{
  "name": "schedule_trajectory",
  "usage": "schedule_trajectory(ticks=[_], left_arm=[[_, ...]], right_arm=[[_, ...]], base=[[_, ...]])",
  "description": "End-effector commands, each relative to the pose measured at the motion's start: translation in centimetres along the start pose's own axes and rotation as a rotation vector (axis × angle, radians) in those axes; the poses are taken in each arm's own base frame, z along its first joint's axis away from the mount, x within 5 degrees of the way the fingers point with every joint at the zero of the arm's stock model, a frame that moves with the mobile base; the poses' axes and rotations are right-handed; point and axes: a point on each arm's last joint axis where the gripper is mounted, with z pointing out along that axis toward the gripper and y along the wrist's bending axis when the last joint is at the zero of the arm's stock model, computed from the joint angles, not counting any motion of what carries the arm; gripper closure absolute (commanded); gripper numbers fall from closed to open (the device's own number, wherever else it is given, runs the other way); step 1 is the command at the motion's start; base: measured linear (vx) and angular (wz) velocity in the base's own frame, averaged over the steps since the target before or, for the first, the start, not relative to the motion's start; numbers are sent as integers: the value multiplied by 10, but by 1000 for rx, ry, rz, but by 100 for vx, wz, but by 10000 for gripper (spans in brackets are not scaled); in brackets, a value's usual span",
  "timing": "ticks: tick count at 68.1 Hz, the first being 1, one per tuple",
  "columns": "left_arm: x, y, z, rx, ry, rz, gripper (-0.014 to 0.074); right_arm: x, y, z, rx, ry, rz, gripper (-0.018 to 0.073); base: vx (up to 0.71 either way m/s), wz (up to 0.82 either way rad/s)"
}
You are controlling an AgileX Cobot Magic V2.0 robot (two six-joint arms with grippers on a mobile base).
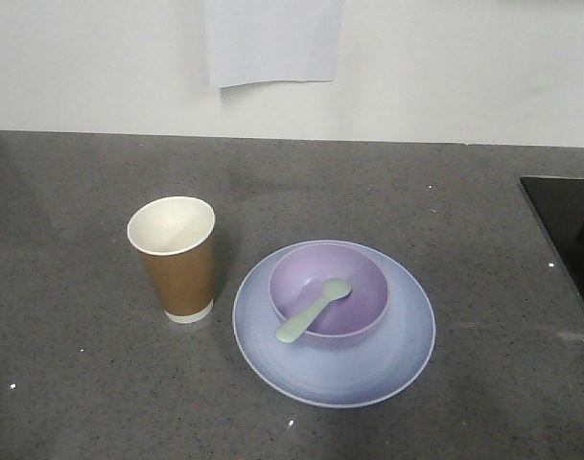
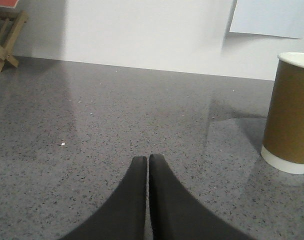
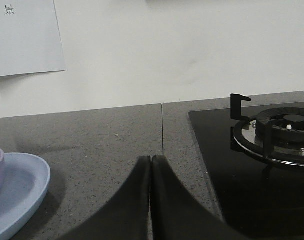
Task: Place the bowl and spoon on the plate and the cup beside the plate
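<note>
Both pincers, left [image 2: 149, 159] and right [image 3: 151, 159], sit closed and empty; bowl [image 1: 328, 289] with spoon [image 1: 313, 310] rests on plate [image 1: 334, 369], cup [image 1: 173, 258] just beside it on the counter [image 1: 81, 383]; arrangement looks finished, nothing left but retreat

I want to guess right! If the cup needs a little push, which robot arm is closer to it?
Probably the left. The left claw, shut and empty, has the cup right there in its own view. The right claw, also shut, sees only the plate edge and the stove. Everything already looks arranged.
</note>
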Motion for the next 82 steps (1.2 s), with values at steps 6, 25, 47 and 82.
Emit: schedule_trajectory(ticks=[6,25,47,82], left_arm=[[3,1,1,14,-56,-16,603],[3,1,1,14,-56,-16,603],[3,1,1,14,-56,-16,603],[3,1,1,14,-56,-16,603]], right_arm=[[-1,0,-1,3,-64,-26,564],[-1,0,0,3,-63,-26,564],[-1,0,0,3,-63,-26,564],[-1,0,0,3,-63,-26,564]], base=[[0,0],[0,0],[0,0],[0,0]])
